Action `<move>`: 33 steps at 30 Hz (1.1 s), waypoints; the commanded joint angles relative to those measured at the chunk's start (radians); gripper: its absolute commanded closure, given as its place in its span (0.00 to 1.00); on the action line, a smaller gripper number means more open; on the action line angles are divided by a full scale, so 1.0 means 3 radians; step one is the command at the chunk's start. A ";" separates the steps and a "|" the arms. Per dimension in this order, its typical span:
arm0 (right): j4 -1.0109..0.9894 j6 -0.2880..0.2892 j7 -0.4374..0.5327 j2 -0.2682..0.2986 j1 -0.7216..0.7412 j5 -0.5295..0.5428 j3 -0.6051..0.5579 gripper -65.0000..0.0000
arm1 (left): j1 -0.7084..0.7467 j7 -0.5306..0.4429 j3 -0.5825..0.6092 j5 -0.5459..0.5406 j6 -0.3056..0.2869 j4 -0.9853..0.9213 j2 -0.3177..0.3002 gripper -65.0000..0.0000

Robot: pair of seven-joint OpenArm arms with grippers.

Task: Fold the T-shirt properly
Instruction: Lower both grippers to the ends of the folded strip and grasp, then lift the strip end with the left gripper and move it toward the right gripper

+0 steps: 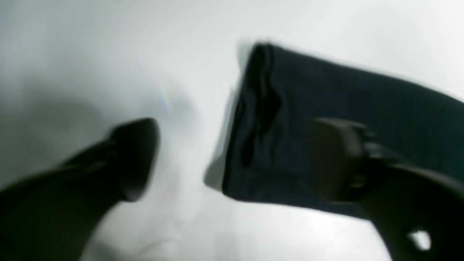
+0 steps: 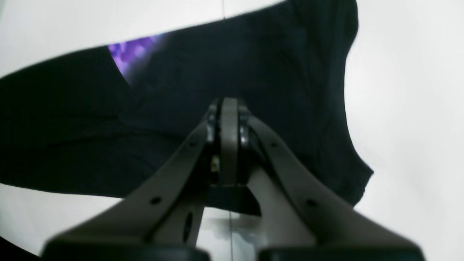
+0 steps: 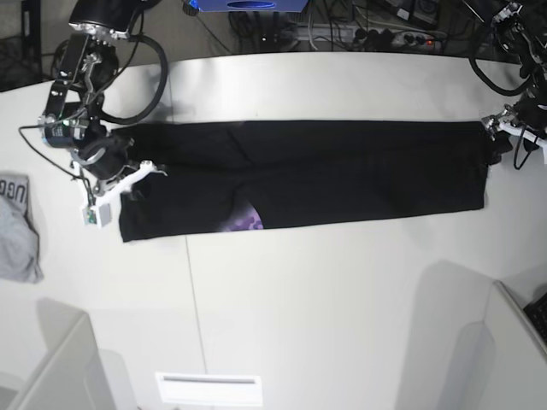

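Right hand (image 3: pixel 128 175) at the left end of the T-shirt (image 3: pixel 342 171), fingers pressed together, tips over black cloth; whether pinching it, cannot tell. T-shirt lying flat as one long band across the white table (image 3: pixel 325 299). Purple print (image 3: pixel 248 224) peeking at its near edge. Left hand (image 1: pixel 232 159) at the far right end, fingers spread wide, holding nothing. Grey garment (image 3: pixel 17 226) near the table's left edge.

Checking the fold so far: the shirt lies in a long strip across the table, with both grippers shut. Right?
Not quite. The shirt does lie in a long strip, and the right gripper is shut, but the left wrist view shows the left gripper open.
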 commanded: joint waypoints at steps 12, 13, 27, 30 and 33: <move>0.0069 0.0012 0.0068 -0.0035 0.0001 0.0068 -0.0118 1.00 | -0.0273 -0.0133 0.0198 0.0032 -0.0217 -0.0596 -0.0092 0.00; 0.0069 0.0012 0.0068 -0.0040 0.0001 0.0068 -0.0118 1.00 | -0.0283 -0.0133 0.0198 0.0119 -0.0217 -0.0631 -0.0092 0.00; 0.0069 0.0012 0.0068 -0.0056 0.0001 0.0068 -0.0118 1.00 | -0.0457 -0.0133 0.0464 0.0549 -0.0222 -0.0780 -0.0067 0.14; 0.0074 0.0012 0.0074 -0.0056 -0.0035 0.0068 -0.0118 1.00 | -0.0498 -0.0143 0.0479 0.0544 -0.0222 -0.0928 -0.0072 0.39; 0.0085 0.0012 0.0074 -0.0056 -0.0061 0.0068 -0.0098 1.00 | -0.0513 -0.0296 0.0484 0.0569 -0.0222 -0.0969 -0.0072 0.66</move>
